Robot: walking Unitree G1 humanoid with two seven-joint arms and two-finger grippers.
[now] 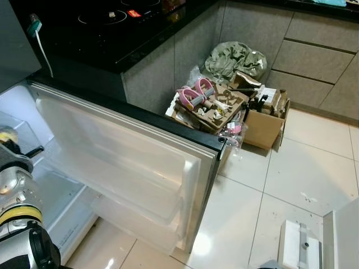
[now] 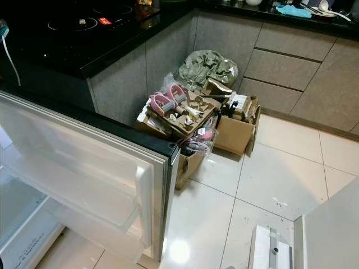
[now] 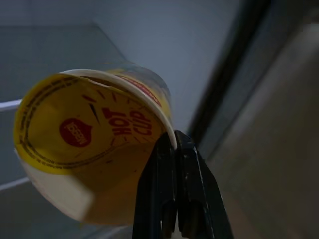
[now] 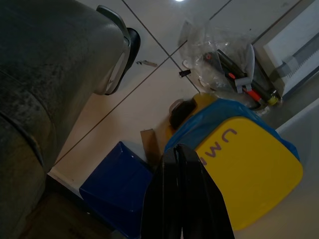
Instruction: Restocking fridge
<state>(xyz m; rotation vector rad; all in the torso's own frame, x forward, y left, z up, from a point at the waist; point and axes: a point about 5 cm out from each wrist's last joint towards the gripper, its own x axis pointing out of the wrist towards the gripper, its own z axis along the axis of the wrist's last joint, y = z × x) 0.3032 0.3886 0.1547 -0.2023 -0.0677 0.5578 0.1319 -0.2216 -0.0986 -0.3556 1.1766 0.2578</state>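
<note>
Pale floor tiles (image 2: 280,168) were seen to run from the grey kitchen cabinets (image 2: 303,61) to the fridge, whose door (image 1: 129,162) stood swung wide, its shelves bare. A cardboard box (image 2: 233,131) of clutter was lodged in the corner beyond, beside a black hob (image 1: 101,19).

At the lower left of the head view the left arm was reached toward the lit fridge interior (image 1: 22,129). In its wrist view the left gripper (image 3: 174,144) was found pinched narrow on the rim of a yellow paper cup (image 3: 84,134), which was held tilted, its mouth turned toward the camera, with the fridge's pale walls behind it. The cup was thus judged to be at or just inside the fridge opening, not yet set down.

The right gripper (image 4: 179,152) was hung idle with its fingers pressed together and empty, over a yellow lid in a blue bag (image 4: 249,164) and a blue box (image 4: 114,184) on the floor.

For the placing to be done well, the cup would need to be righted before release, since a rim pinch gives little hold against tipping. It should be lowered until its base was borne flat by a shelf, well back from the edge, and only then let go, with the fingers drawn off upward.
</note>
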